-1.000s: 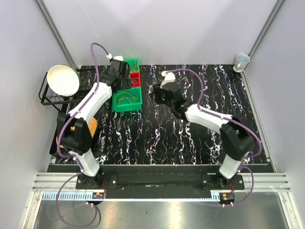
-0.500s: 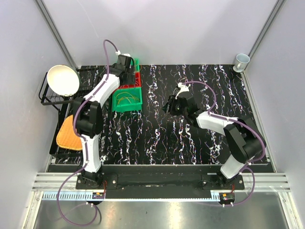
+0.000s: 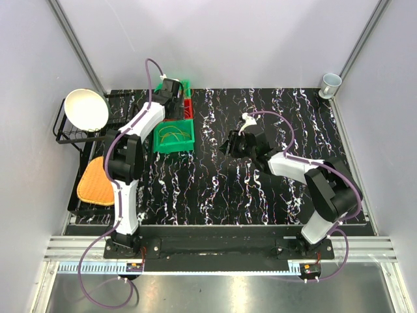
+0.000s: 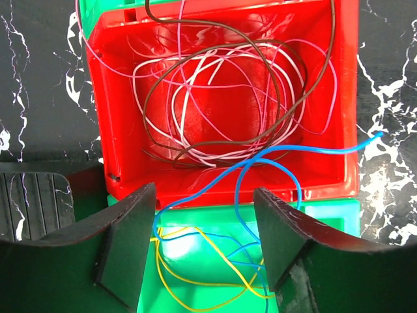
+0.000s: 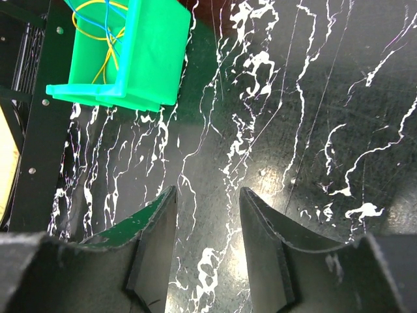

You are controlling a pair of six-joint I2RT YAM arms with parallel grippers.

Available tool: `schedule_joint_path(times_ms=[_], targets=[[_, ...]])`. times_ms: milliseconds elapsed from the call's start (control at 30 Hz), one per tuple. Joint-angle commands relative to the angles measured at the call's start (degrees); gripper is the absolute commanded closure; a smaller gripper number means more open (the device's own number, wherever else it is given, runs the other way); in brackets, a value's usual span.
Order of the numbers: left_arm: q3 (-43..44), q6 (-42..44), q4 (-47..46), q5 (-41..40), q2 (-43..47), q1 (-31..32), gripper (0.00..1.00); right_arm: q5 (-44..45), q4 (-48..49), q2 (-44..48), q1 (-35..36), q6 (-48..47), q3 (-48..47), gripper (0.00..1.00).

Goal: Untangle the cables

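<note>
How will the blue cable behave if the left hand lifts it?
Probably floppy and light: the blue cable is thin and droops loosely over the red bin. It may drag the yellow cables along, since they cross in the green bin.

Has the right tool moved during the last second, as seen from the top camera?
Yes. The right tool has pulled back toward the table's near edge, farther from the green bin.

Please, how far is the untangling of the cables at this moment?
Done: nothing clearly; the brown cable and pink cables lie looped together in the red bin. In hand: nothing; the left claw hangs open above that bin, the right claw open over the table. Left: the blue cable crosses into the green bin among yellow cables.
</note>
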State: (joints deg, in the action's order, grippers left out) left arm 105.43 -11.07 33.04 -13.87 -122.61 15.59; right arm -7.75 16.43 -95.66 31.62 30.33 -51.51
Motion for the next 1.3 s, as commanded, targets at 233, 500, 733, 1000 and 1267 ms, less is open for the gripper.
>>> schedule_joint_path(times_ms=[233, 500, 733, 1000, 1267], targets=[[3.4, 0.9, -2.7, 0.0, -1.1, -0.7, 0.61, -2.3, 1.9, -1.5, 0.3, 0.5, -1.9, 0.52], [-0.2, -0.2, -3.5, -0.5, 2.7, -0.8, 1.0, -2.4, 1.6, -2.0, 0.3, 0.6, -2.4, 0.53], [-4.9, -1.9, -4.2, -0.4, 8.6, -0.7, 1.0, -2.8, 1.5, -2.4, 0.3, 0.8, -2.5, 0.53], [-13.2, -3.9, -6.7, -0.3, 15.0, 0.2, 1.0, -3.2, 1.5, -2.7, 0.3, 0.9, -2.7, 0.54], [-20.8, -6.2, -8.7, -0.8, 17.5, 0.8, 1.0, -3.9, 1.6, -3.3, 0.3, 1.1, -3.1, 0.54]])
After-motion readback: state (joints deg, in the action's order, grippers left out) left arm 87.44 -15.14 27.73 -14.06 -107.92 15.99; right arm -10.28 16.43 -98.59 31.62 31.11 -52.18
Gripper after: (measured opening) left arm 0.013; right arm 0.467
